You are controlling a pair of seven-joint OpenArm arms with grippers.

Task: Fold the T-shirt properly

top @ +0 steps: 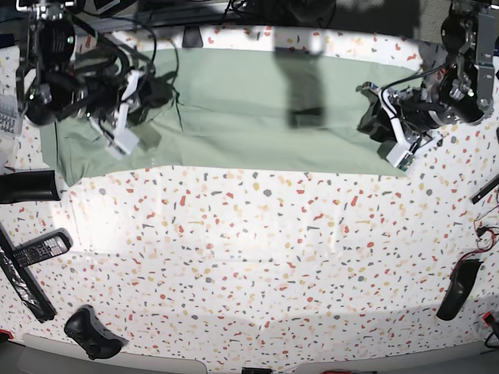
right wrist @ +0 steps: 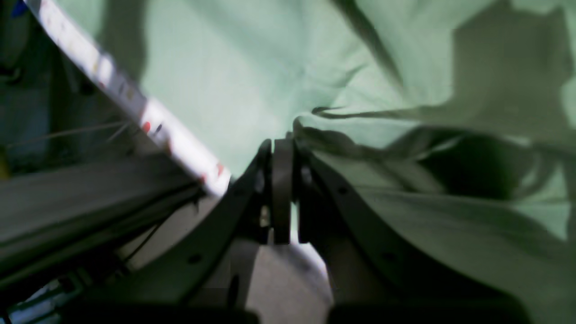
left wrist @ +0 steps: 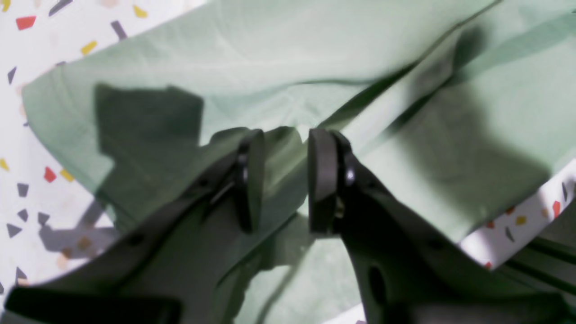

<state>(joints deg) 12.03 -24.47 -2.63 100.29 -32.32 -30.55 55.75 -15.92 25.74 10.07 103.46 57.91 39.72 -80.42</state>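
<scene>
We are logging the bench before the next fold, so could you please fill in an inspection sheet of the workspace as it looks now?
Surface: speckled white table, mostly bare in front.
Job's things: green T-shirt spread along the far edge, rumpled at both ends.
Clutter: remote control, black cylinder, black controller on one side; a black object on the other.
Grippers: left gripper open over the cloth, nothing between its fingers; right gripper shut on the T-shirt's bunched edge.
Cables: black cables near the right arm; thin wires at the opposite edge.
Surroundings: nothing seen.
</scene>
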